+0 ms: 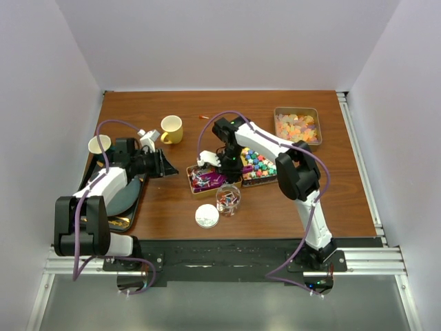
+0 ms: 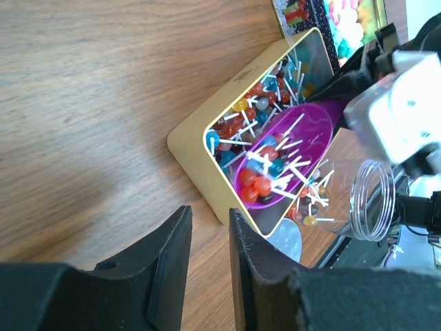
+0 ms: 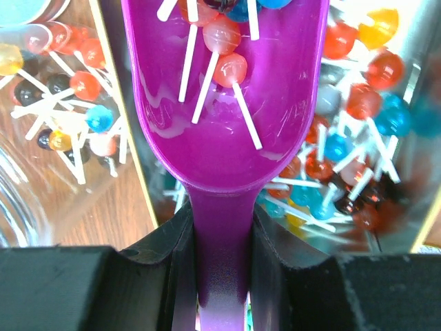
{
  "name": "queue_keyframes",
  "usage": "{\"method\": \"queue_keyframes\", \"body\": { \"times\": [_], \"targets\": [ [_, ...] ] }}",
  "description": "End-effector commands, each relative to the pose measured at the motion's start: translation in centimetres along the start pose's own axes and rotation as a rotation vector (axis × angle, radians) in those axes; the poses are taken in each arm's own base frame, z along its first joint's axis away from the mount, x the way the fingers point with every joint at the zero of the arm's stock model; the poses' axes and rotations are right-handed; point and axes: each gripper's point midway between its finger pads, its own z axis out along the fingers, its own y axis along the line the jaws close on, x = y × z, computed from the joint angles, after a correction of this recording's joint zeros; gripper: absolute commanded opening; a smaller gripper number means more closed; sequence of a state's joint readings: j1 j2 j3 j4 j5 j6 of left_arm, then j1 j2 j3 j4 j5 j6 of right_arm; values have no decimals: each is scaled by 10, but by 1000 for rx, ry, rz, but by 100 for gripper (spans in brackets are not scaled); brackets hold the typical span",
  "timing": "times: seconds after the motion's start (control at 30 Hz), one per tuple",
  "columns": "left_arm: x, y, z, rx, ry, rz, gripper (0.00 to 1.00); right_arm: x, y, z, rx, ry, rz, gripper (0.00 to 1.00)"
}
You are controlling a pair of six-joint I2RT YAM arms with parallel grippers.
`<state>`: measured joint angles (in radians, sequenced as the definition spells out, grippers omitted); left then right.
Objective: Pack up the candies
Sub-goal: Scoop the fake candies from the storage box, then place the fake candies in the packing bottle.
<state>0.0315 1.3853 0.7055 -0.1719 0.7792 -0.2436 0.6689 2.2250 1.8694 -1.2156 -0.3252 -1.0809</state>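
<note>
The candies are small red, blue and orange lollipops (image 3: 351, 103) on white sticks, lying in a gold tin (image 1: 195, 186) at mid table. My right gripper (image 3: 220, 217) is shut on the handle of a purple scoop (image 3: 227, 124), which holds several lollipops over the tin; it also shows in the top view (image 1: 227, 164). A clear jar (image 1: 228, 200) with a few lollipops stands just in front of the tin. My left gripper (image 2: 210, 214) is empty, its jaws a narrow gap apart, low over the wood left of the tin (image 2: 200, 162). In the left wrist view the scoop (image 2: 296, 145) rests in the tin.
A tin of multicoloured pieces (image 1: 256, 164) sits right of the lollipop tin. A tin of orange-pink pieces (image 1: 298, 126) is at the back right. The jar's lid (image 1: 207, 216) lies near the front. A yellow mug (image 1: 171, 129), a pale cup (image 1: 100, 144) and a dark tray (image 1: 127, 196) are on the left.
</note>
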Motion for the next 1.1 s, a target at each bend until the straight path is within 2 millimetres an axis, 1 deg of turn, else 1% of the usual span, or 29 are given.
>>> {"method": "queue_keyframes", "body": {
  "times": [0.0, 0.03, 0.1, 0.13, 0.17, 0.2, 0.23, 0.27, 0.3, 0.33, 0.37, 0.43, 0.47, 0.53, 0.57, 0.6, 0.7, 0.73, 0.8, 0.83, 0.9, 0.93, 0.97, 1.07],
  "targets": [
    [-26, -9, -9, 31, -74, 56, 33, -17, -4, -29, 42, -166, 0, 0],
    [-27, -9, -10, 32, -78, 56, 33, -21, -4, -34, 47, -196, 1, 0],
    [-28, -8, -11, 34, -84, 56, 33, -21, -4, -37, 47, -227, 16, 0],
    [-28, -7, -12, 34, -84, 54, 33, -26, -4, -41, 51, -262, 21, 0],
    [-28, -7, -13, 38, -84, 55, 34, -25, -5, -44, 59, -283, 35, 0],
    [-29, -5, -14, 34, -87, 53, 34, -23, -1, -44, 54, -297, 47, 0],
    [-29, -4, -14, 33, -88, 57, 34, -30, -1, -53, 81, -337, 44, 0],
    [-30, -3, -14, 30, -89, 63, 36, -30, -2, -60, 102, -353, 48, 0],
    [-32, 0, -15, 13, -93, 64, 38, -28, 2, -59, 104, -359, 57, 0],
    [-31, 2, -14, 3, -88, 70, 39, -29, 1, -64, 125, -373, 58, 0],
    [-32, 2, -15, -3, -90, 79, 42, -29, 3, -77, 165, -373, 51, 0],
    [-32, 4, -14, -8, -91, 95, 45, -23, 9, -81, 187, -354, 66, 0],
    [-30, 5, -14, -11, -92, 95, 47, -20, 13, -90, 214, -343, 56, 0],
    [-32, 6, -14, -20, -110, 93, 48, -10, 25, -93, 212, -304, 41, 0],
    [-29, 7, -14, -24, -111, 82, 49, -6, 29, -94, 213, -287, 41, 0],
    [-28, 7, -15, -27, -116, 78, 50, 1, 35, -101, 235, -257, 35, 0],
    [-28, 5, -16, -28, -130, 55, 50, 20, 52, -112, 245, -177, 15, 0],
    [-29, 5, -16, -34, -138, 36, 50, 26, 60, -113, 231, -149, -4, 0],
    [-32, 7, -16, -52, -152, 18, 50, 35, 68, -116, 227, -104, -16, 0],
    [-37, 5, -16, -45, -169, 16, 50, 44, 73, -121, 228, -63, -29, 0],
    [-41, 4, -16, -38, -183, 8, 50, 51, 78, -126, 227, -27, -50, 0],
    [-42, 4, -15, -37, -187, -1, 50, 58, 82, -130, 226, 9, -70, 0],
    [-49, 3, -15, -31, -210, 23, 50, 60, 84, -132, 228, 24, -77, 0],
    [-55, 3, -15, -32, -220, 36, 50, 71, 91, -137, 211, 81, -111, 0]
  ]
}}
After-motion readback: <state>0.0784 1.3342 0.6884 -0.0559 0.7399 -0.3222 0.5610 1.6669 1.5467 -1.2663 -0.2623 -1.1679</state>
